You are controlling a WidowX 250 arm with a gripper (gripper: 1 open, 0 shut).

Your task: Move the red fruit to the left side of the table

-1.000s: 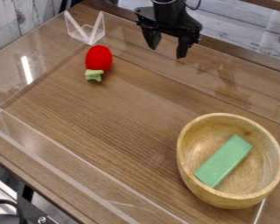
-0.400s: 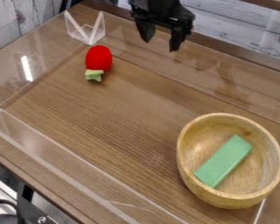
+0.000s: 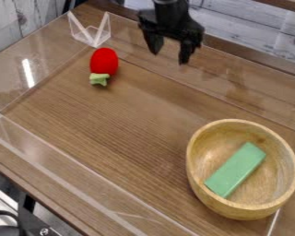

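My fingers [image 3: 171,47] apart, empty — must drop over red fruit [image 3: 103,62] (stem end low), straddle body, close gently.

One red fruit [image 3: 103,61], one wooden bowl [image 3: 202,146], one green block [image 3: 235,169].

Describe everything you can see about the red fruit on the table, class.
The red fruit looks like a small toy strawberry: a bright red, rounded, matte body with a pale green leafy stem at its lower end, pointing toward the camera. It lies on the brown wood-grain table near the far left corner. Nothing else touches it; the open end effector hangs apart, to its right.
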